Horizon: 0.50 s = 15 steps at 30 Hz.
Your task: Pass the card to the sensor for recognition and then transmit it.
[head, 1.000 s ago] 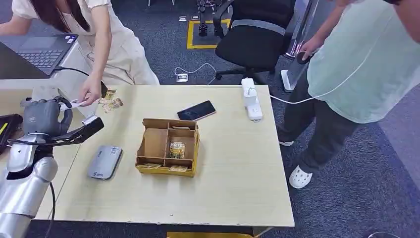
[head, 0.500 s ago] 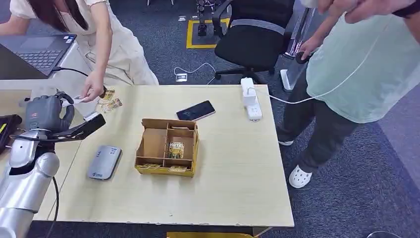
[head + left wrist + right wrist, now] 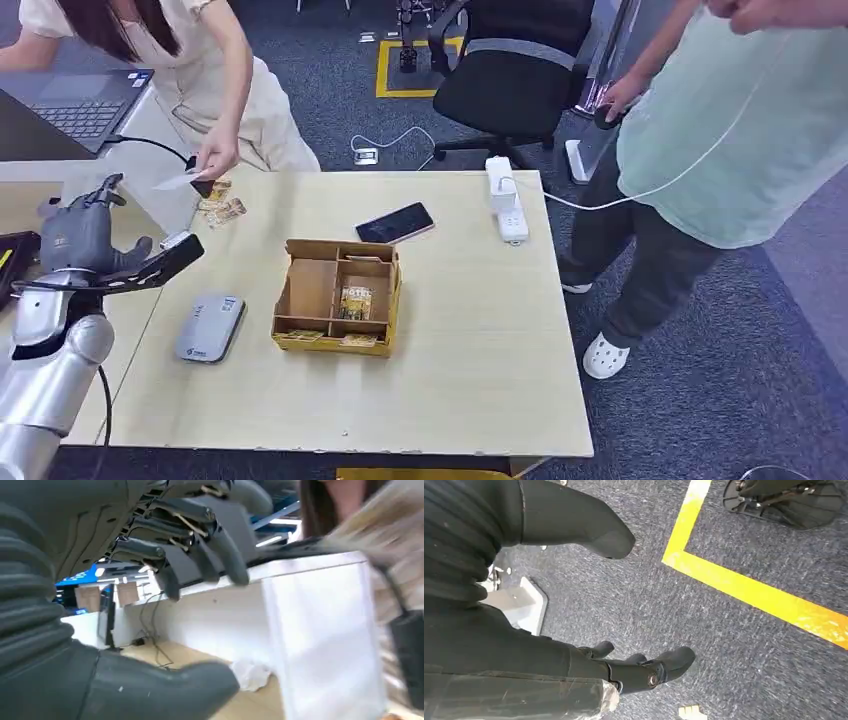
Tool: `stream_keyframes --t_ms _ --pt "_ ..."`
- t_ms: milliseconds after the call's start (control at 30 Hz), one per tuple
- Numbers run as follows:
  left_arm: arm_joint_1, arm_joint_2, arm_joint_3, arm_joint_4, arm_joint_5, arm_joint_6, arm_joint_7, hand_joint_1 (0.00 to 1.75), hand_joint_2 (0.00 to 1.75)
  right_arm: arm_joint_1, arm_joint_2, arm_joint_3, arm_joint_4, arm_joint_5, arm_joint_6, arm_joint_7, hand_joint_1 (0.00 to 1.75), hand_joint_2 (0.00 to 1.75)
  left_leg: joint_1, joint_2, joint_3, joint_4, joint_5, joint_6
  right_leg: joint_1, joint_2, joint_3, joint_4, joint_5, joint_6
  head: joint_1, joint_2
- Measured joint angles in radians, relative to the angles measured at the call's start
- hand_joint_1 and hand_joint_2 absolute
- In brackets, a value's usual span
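Note:
My left hand hovers over the table's far left corner with its fingers spread and nothing in it. In the left wrist view the dark fingers and the thumb stand well apart. A person's hand holds the white card just beyond my left hand, above the table's back edge. The grey sensor lies flat on the table in front of my left hand. My right hand hangs over the carpet, holding nothing.
A cardboard divider box with cards stands mid-table. Behind it lie a phone and a white power strip. Several loose cards sit at the back left. A second person stands at the right.
The person has taken the white card out of my left hand and lifted it away to the right. My left hand's fingers have spread.

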Motion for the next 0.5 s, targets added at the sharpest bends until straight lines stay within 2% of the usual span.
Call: stream_keyframes --t_ms 167,200,300,400,500 --pt "0.025 0.02 0.0 0.007 0.008 0.005 -0.012 0.0 1.75 0.002 0.0 0.0 0.0 0.0 0.0 0.0 0.0 1.75 0.0 0.0 0.0 0.0 0.0 0.0 0.0 -0.001 0.0 0.0 0.0 0.0 0.0 0.0" --pt "0.028 0.022 0.0 0.007 0.023 0.004 -0.031 0.0 1.75 0.002 0.0 0.0 0.0 0.0 0.0 -0.001 0.0 1.75 0.0 0.0 -0.001 0.0 0.0 0.0 0.0 -0.001 0.0 0.0 0.0 0.0 0.0 0.0" --pt "0.072 0.036 0.0 -0.016 0.119 -0.017 -0.141 0.0 1.75 0.002 0.0 0.0 0.0 0.0 0.0 -0.009 0.0 1.75 0.0 0.001 0.0 0.0 0.0 0.0 0.0 0.001 0.0 0.0 0.0 0.0 0.0 0.0" --pt "0.155 0.059 0.001 -0.1 0.237 -0.077 -0.252 0.0 1.75 0.002 0.0 0.0 0.0 0.001 0.002 -0.009 0.0 1.75 0.0 0.001 0.0 0.0 0.0 0.0 0.0 0.001 0.0 0.0 0.0 0.0 0.0 0.0" --pt "0.236 0.101 0.001 -0.208 0.342 -0.199 -0.334 0.0 1.75 -0.001 0.0 0.0 0.0 0.003 0.003 -0.01 0.0 1.75 0.0 0.001 -0.001 0.0 -0.001 0.0 0.0 0.001 0.0 0.0 -0.001 0.0 0.001 0.0"
